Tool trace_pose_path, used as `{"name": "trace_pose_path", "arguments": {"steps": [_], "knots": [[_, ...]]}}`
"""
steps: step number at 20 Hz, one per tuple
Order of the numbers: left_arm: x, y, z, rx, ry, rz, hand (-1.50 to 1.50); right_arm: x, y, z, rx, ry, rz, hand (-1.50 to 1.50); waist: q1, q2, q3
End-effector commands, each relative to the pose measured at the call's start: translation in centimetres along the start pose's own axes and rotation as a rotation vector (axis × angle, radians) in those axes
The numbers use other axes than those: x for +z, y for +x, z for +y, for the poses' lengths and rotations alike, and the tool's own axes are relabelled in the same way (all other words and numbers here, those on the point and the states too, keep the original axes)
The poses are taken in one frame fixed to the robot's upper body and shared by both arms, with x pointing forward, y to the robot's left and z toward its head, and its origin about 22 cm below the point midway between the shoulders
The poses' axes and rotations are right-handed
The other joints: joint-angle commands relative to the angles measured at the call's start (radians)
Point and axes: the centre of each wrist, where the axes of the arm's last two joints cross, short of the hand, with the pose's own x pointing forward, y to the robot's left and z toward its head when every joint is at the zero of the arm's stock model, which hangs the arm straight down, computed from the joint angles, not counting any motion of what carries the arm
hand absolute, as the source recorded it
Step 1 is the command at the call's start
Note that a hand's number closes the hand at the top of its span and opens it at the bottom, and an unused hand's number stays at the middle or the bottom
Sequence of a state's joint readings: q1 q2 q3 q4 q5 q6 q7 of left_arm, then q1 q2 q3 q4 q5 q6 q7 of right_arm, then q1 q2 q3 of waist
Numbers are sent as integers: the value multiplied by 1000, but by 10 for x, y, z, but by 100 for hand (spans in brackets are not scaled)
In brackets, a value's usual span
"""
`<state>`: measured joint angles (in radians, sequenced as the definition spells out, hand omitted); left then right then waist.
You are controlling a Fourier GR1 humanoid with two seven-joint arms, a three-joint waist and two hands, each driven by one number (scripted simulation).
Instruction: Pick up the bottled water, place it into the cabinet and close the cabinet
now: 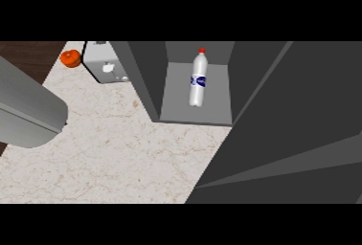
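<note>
Seen from above: a pale marbled bench (106, 153) with an open grey cabinet (152, 81) at upper middle. Standing upright inside, on the cabinet floor, a clear water bottle (198, 79) with a red cap and blue label, apart from both side walls. At right, filling the frame from top to lower edge, a broad dark panel (297, 124), probably the swung-open cabinet door. At far left, a grey forearm (25, 112) cut off by the frame edge; no robot hand visible on either side, so impossible to tell whether open or closed. At upper left, an orange round object (70, 58) beside a small grey box (106, 67), both clear of the cabinet.

Judged from this: bottle placed, closing step pending. Needed next: reaching the door's free edge and swinging it shut without brushing the bottle.
</note>
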<state>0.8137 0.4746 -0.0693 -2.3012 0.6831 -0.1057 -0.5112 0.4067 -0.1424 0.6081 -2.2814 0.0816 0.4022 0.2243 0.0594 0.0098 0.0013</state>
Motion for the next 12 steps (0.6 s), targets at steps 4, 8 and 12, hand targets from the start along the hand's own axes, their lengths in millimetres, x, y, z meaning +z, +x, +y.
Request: {"name": "trace_pose_path", "arguments": {"steps": [4,8,12], "knots": [[6,15,13,57,-30,-31,-150,-44,19,3,-148,-22,-129,150,24,-2,-5],[8,20,22,35,-26,-34,-150,-61,9,-11,-193,-44,-113,150,25,1,-4],[5,27,25,49,-24,-37,-150,-77,12,-37,-241,-67,-141,150,22,6,-3]]}}
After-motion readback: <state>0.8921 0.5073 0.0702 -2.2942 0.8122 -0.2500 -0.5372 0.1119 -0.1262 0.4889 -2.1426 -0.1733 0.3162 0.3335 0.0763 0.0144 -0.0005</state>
